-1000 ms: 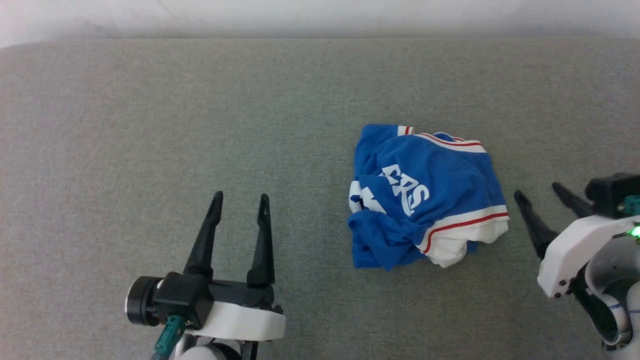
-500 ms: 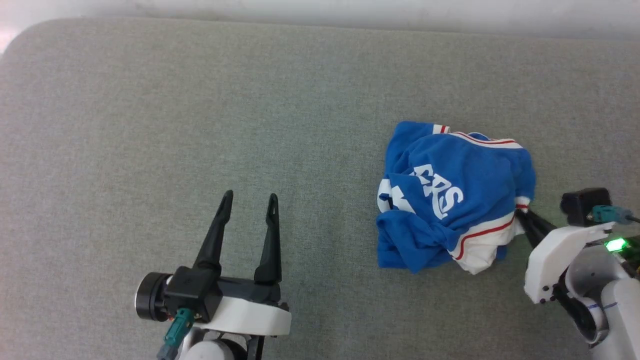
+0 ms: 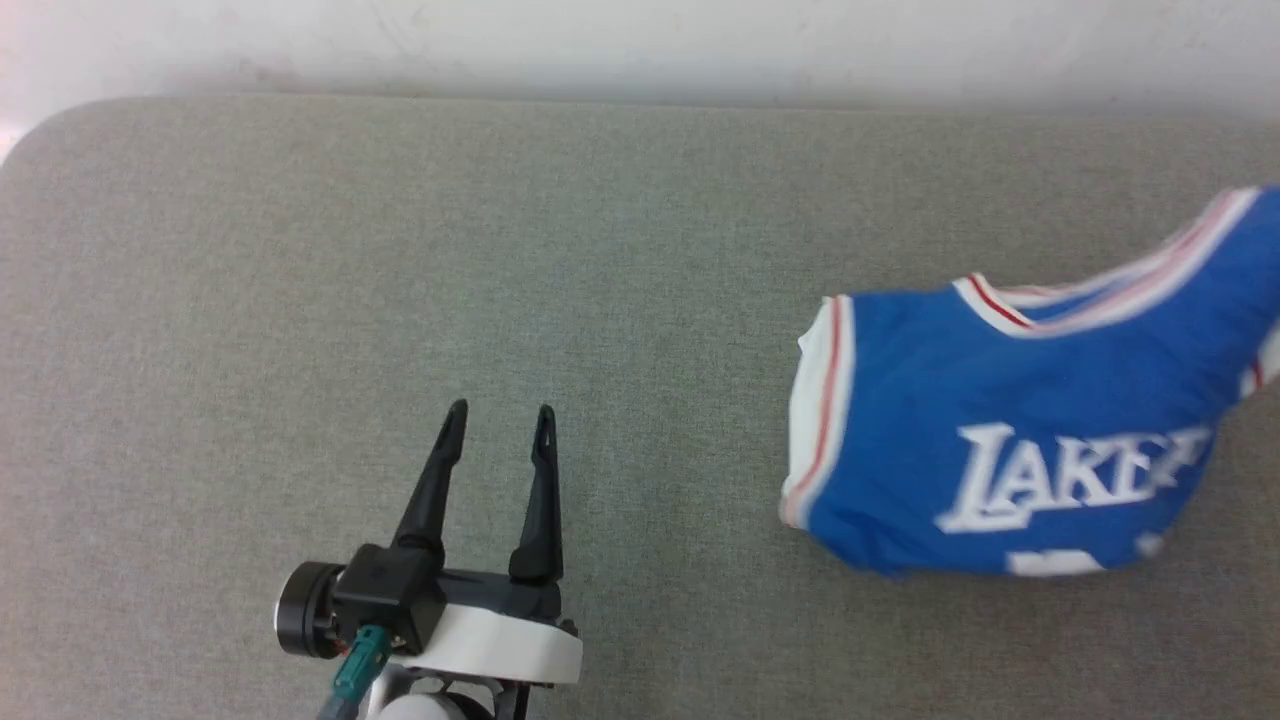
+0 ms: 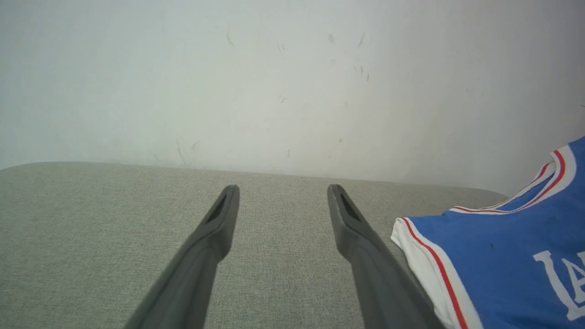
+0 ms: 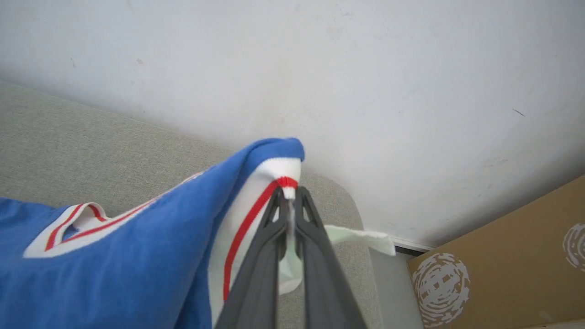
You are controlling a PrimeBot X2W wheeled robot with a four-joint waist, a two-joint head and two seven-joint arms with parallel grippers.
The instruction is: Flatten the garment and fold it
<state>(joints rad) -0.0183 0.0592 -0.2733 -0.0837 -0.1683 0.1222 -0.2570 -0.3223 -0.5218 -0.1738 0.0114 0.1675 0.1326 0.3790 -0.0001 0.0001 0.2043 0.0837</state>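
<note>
In the right wrist view's lower centre, the right hand pinches the striped trim of the garment to unfurl it — the left hand hovers wide open

the right gripper pinches the red-and-white striped trim of the blue garment between its closed dark fingers, the cloth draping away to the left of the view over a grey padded surface. behind stands a scuffed white wall, with a brown cardboard box bearing white round prints at lower right.
</note>
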